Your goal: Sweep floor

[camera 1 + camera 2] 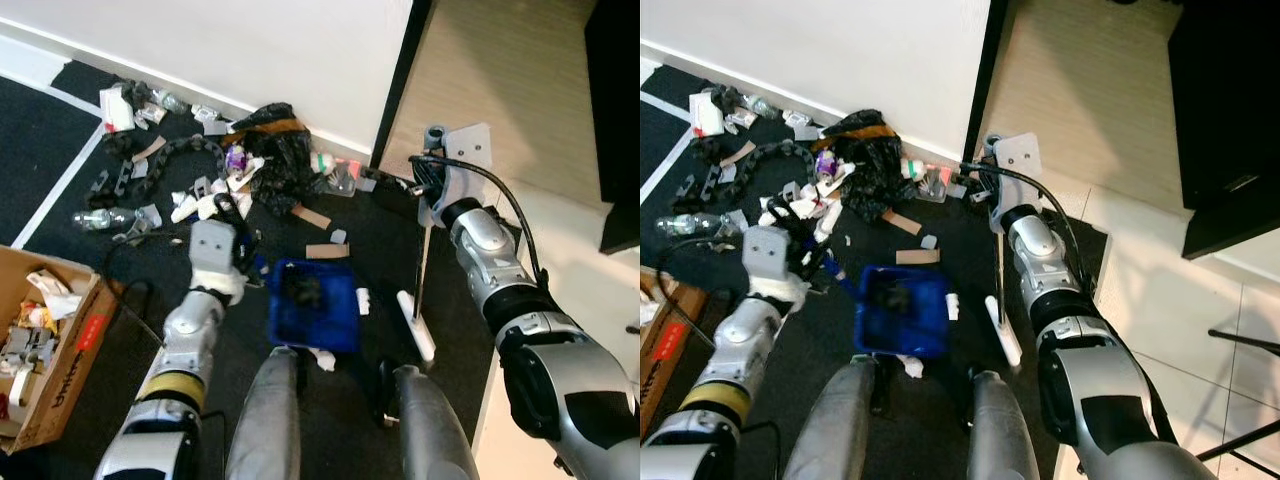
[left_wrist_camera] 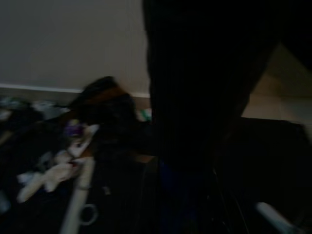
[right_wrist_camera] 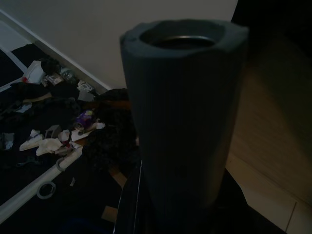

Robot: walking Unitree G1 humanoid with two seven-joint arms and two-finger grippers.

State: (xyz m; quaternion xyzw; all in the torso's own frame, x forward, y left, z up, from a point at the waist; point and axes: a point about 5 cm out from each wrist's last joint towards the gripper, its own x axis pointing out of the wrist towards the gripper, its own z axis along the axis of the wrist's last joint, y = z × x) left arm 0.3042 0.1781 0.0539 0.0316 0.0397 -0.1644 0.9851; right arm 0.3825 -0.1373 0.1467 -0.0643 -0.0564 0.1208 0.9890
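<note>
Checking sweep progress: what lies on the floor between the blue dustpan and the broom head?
In the left eye view, one small white scrap lies on dark floor between the blue dustpan and the broom head.

Blue dustpan is lying on dark carpet, holding debris. Broom is standing just right of it. Litter pile is spreading along the far white wall.

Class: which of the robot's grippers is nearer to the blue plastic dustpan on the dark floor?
Left. The left gripper sits right beside the blue plastic dustpan, at its left edge. The right gripper is farther off, up and to the right, by the thin broom handle.
</note>
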